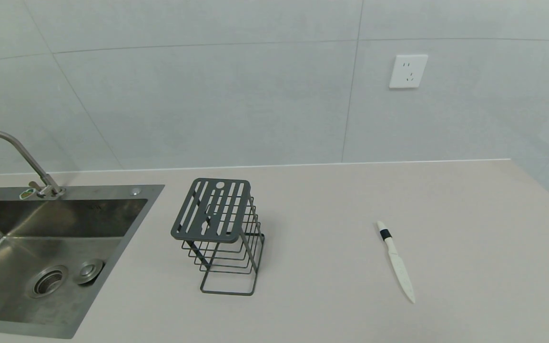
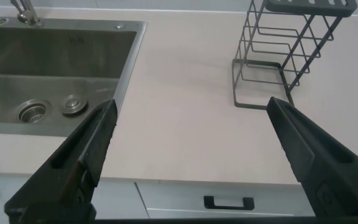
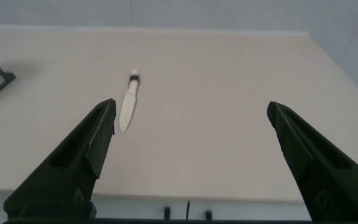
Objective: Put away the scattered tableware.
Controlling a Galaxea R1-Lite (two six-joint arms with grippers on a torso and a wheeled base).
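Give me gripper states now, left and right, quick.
Left gripper: open, holding nothing.
Right gripper: open, holding nothing; the knife lies untouched ahead of it.

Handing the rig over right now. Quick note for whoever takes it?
Left gripper: open, empty, above the counter's front edge, short of the rack.
Right gripper: open, empty, back from the knife.
Knife: flat on the counter, right of the rack, apart from it.
Rack: upright, nothing in it.
Done: nothing. Left: likely grasp the knife and slot it into the rack.
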